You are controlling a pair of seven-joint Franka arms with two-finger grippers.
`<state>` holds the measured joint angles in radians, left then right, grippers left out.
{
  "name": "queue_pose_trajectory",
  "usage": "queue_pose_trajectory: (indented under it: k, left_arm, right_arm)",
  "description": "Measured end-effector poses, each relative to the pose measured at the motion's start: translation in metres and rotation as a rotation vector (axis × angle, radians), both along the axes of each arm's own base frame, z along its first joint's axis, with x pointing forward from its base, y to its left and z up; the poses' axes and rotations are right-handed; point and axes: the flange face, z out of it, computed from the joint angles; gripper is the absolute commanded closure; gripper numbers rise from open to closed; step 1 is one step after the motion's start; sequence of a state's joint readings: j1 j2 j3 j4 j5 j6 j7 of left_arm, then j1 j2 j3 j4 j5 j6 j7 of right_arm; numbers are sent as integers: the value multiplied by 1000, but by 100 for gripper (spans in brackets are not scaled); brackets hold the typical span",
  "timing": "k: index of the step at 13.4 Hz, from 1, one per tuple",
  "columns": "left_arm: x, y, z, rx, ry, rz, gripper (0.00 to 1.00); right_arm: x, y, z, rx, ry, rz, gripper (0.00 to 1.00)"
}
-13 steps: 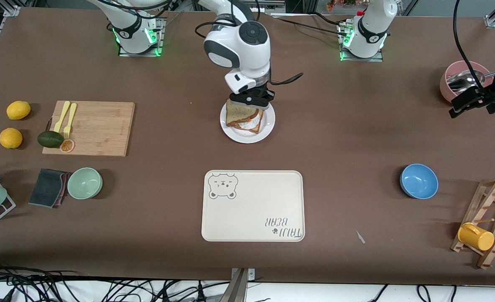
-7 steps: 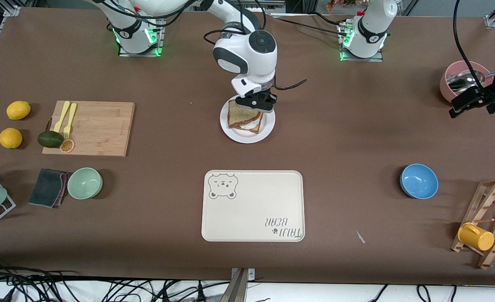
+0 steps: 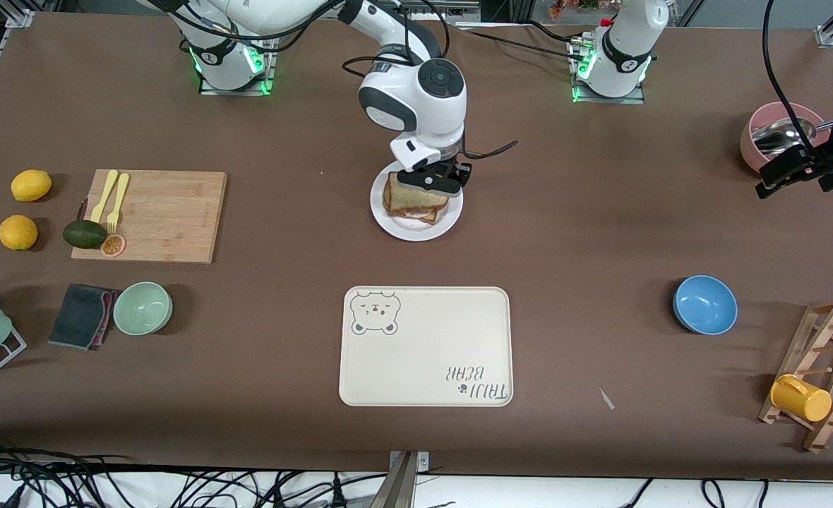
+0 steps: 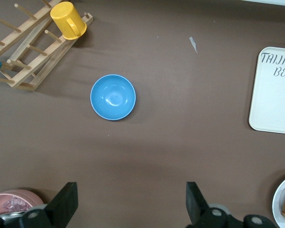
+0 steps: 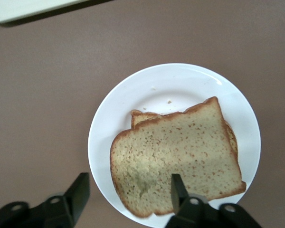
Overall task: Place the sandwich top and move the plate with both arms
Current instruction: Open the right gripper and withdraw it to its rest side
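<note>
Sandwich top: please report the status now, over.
Right claw open over the plate, sandwich top lying on the lower slice. Left claw open, waiting above the pink bowl. Nothing blocking the plate.

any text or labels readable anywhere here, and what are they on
"TAIJI BEAR": printed on the cream tray, beside a small paw mark; it reads upside down in the front view, and the left wrist view shows only "TAIJI" and "BEA" at the frame edge.
A bear face drawing sits in another corner of that tray, with no words.
Small marks on the arm bases are too small to read.
</note>
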<state>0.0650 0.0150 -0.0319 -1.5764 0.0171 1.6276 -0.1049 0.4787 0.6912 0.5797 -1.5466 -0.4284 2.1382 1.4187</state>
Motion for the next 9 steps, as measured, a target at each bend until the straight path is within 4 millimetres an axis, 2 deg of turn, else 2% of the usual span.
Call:
queue_pose_trajectory:
  k: [2,4,6,9]
  left_arm:
    - [0,0,0,0,0,0,0]
    - [0,0,0,0,0,0,0]
    - [0,0,0,0,0,0,0]
    - [0,0,0,0,-1,0,0]
  right_arm:
    - [20,-8,16,28,-9,-36,0]
    - [47,-27,45,47,-44,-49,0]
    - [82,-63,70,57,-40,-43,0]
    - [133,-135,101,72,-2,8,0]
